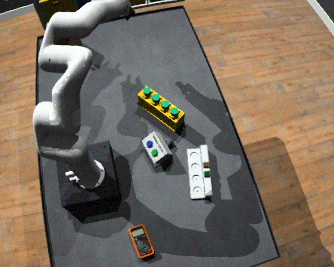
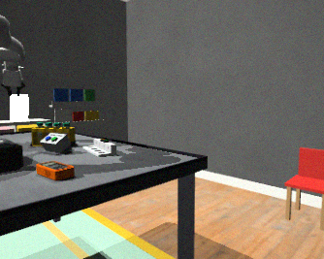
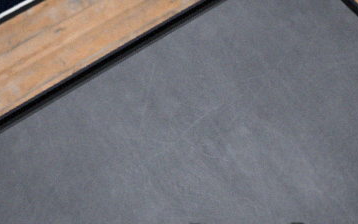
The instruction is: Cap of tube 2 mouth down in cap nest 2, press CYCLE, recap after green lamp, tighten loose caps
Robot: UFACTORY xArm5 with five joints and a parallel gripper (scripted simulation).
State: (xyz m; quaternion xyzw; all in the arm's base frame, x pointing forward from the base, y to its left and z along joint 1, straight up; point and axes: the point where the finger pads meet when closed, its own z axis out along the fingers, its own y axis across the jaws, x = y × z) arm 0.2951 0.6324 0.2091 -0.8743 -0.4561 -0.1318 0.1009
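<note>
Your gripper (image 2: 13,85) high near the table's far edge, jaws half spread and holding nothing, decapping station (image 1: 160,108) mid-table with four green caps on, cap tray (image 1: 199,172) beside key housing (image 1: 157,149).

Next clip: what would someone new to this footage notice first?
The tall white arm dominates, rising from its black pedestal at the table's near-left and bending toward the far edge, well away from the work. Mid-table, the yellow decapping station stands out with all four green caps on, beside the key housing and white cap tray. An orange multimeter lies near the front edge.
</note>
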